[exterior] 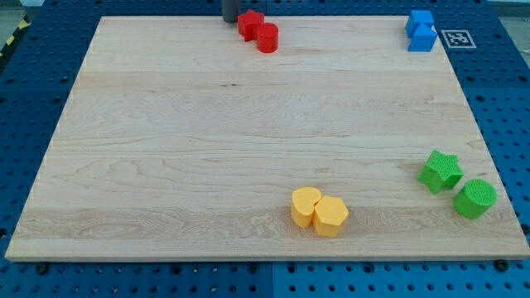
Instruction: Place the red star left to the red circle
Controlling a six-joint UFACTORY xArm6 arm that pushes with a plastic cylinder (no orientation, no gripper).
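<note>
Camera view shows the red star [250, 23] at the view's top edge of the worktop [166, 165], just right of my tip [231, 20] and apparently touching it; the red circle [267, 38] touches the star on the side away from the tip, slightly lower; the star already sits left of the circle, so the task appears nearly or fully done; no jaws exist on this rod, so nothing is held.
</note>
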